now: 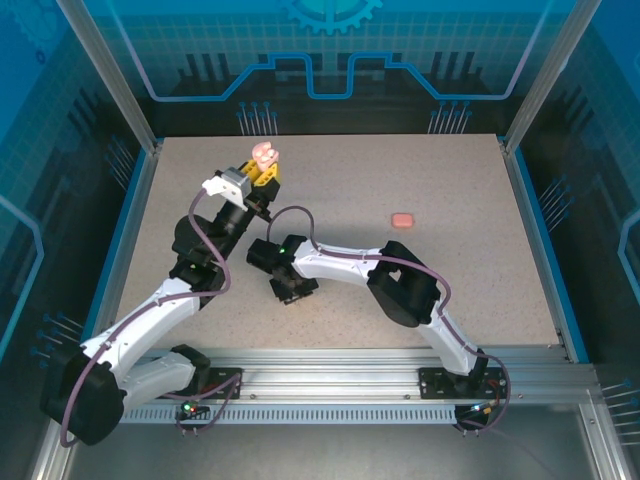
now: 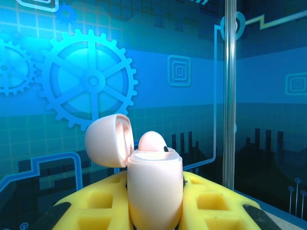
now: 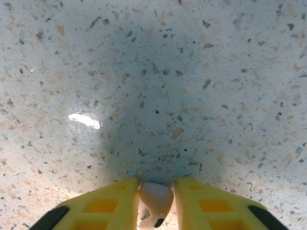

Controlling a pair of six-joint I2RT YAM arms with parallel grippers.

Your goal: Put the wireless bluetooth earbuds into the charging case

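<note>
Left tool [image 2: 154, 189] is up off the worktop [image 1: 450, 290], toward the far side, and clamped tight on the charging case [image 2: 153, 177]. Its yellow fingers [image 2: 96, 206] press both flanks of the pink shell, and the case stands upright between them. The lid [image 2: 108, 141] is flipped open and hangs off to the left in the wrist view. And there's a pink earbud [image 2: 151, 141] already sitting in the case, its rounded top poking above the rim!

Over to the right tool [image 3: 156, 189], which points straight down at the speckled surface, just in front of the left arm's wrist in the overhead view. Its jaws are drawn in almost together, and pinched between them is a pale earbud [image 3: 154, 199]. Both yellow fingers touch it, and a dark spot shows at its lower end. Whether it rests on the surface or is lifted clear, I can't tell.

Off to the right, well apart from both tools, what looks like a second pink case [image 1: 403, 219] lies flat on its own.
</note>
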